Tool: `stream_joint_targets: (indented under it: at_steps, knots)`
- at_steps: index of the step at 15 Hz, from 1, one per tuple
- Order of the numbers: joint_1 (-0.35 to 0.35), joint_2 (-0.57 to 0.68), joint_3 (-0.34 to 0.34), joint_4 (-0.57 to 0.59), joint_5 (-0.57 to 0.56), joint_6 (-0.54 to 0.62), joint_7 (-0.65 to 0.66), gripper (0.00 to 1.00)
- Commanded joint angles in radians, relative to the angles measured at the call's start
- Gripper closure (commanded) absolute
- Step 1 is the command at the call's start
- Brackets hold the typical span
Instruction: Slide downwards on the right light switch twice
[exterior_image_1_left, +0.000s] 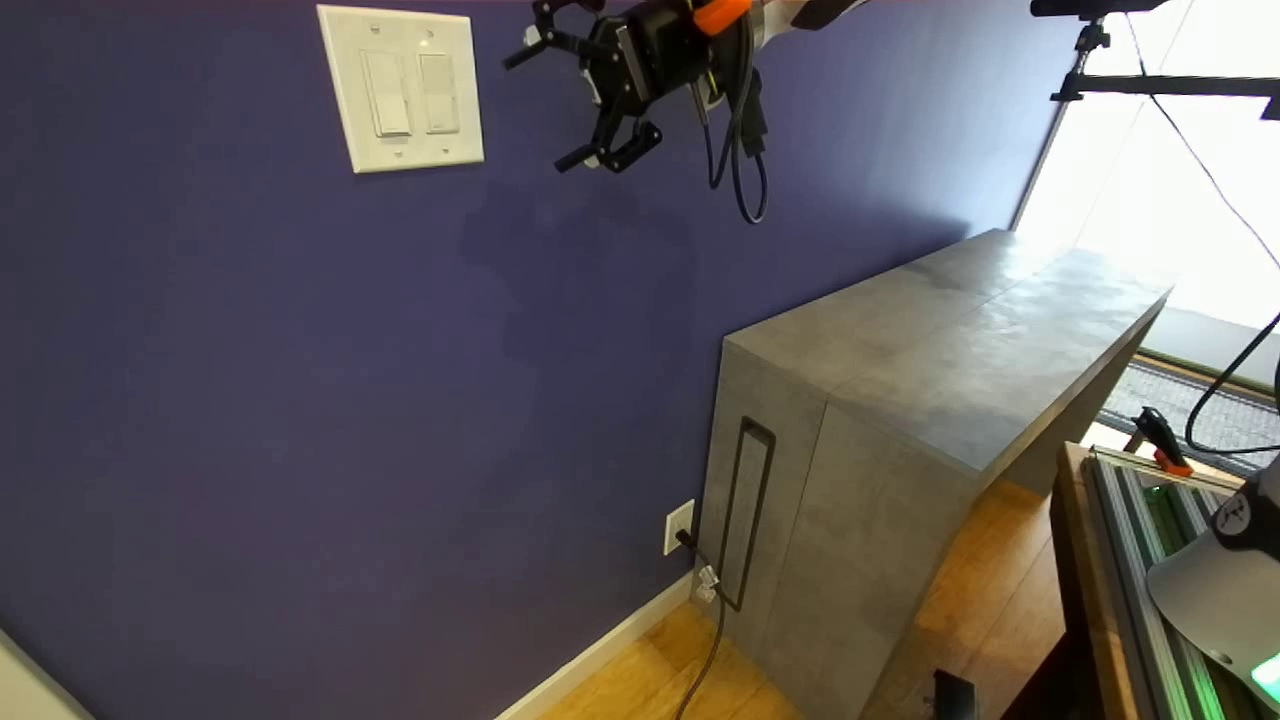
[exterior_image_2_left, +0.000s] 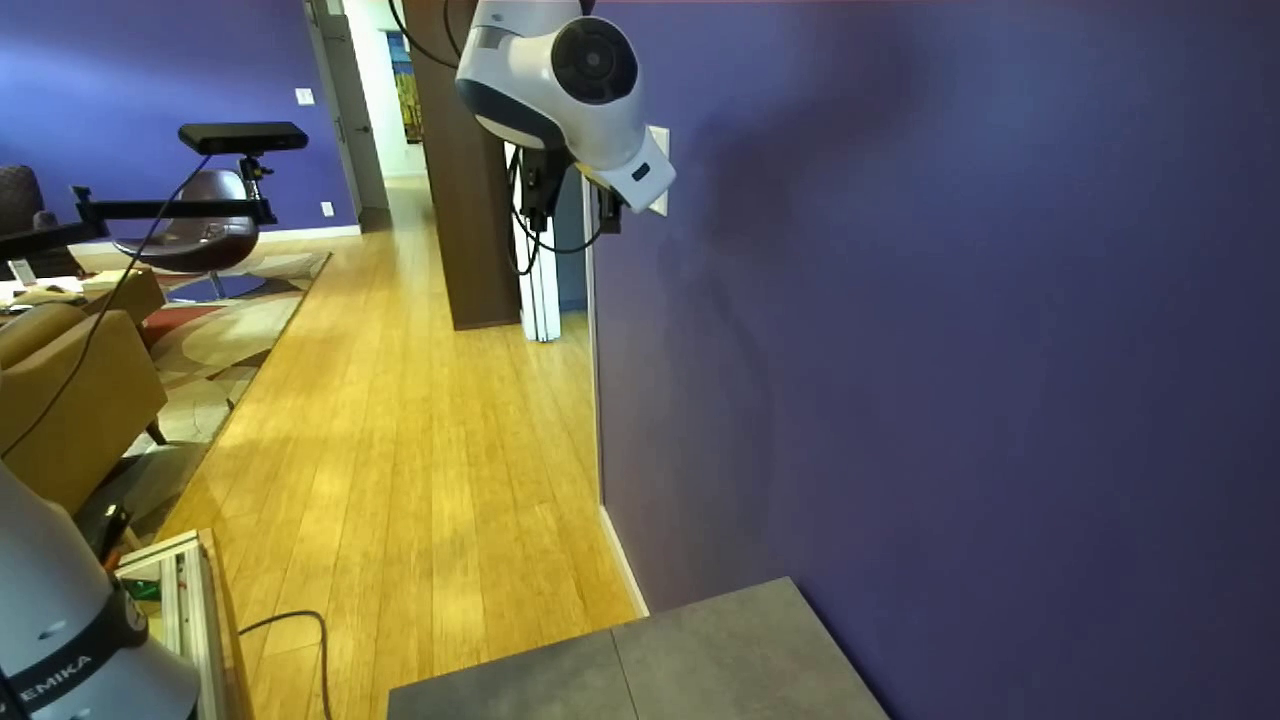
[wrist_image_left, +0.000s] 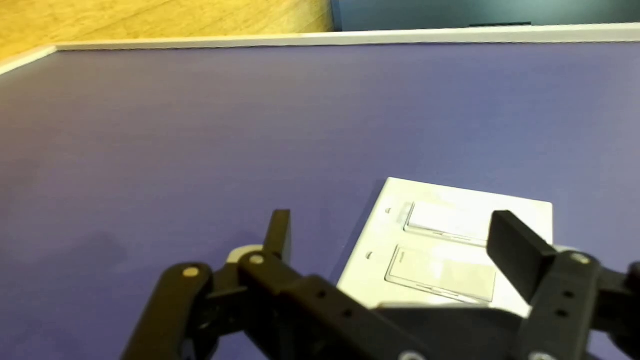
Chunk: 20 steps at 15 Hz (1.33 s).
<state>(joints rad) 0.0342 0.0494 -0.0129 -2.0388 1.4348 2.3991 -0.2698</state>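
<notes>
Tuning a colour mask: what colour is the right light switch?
White; the right light switch shows best in an exterior view, unobstructed.

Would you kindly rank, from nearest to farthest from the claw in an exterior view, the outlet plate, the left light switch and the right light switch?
1. Right light switch, on the side toward the claw.
2. Left light switch, beside it, on the far side.
3. Outlet plate, low down, beside the gray desk.
</notes>
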Motion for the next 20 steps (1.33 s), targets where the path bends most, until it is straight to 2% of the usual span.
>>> stream_joint_targets:
  at_steps: [1, 5, 8, 15, 20]
  knots:
    - [-0.002, 0.021, 0.014, 0.021, 0.021, 0.034, 0.003, 0.0]
    - [0.017, 0.065, 0.039, 0.065, 0.114, 0.168, -0.053, 0.0]
    - [0.028, 0.086, 0.051, 0.092, 0.195, 0.208, -0.111, 0.0]
    - [0.034, 0.149, 0.061, 0.146, 0.352, 0.249, -0.21, 0.0]
    - [0.041, 0.185, 0.061, 0.179, 0.406, 0.253, -0.229, 0.0]
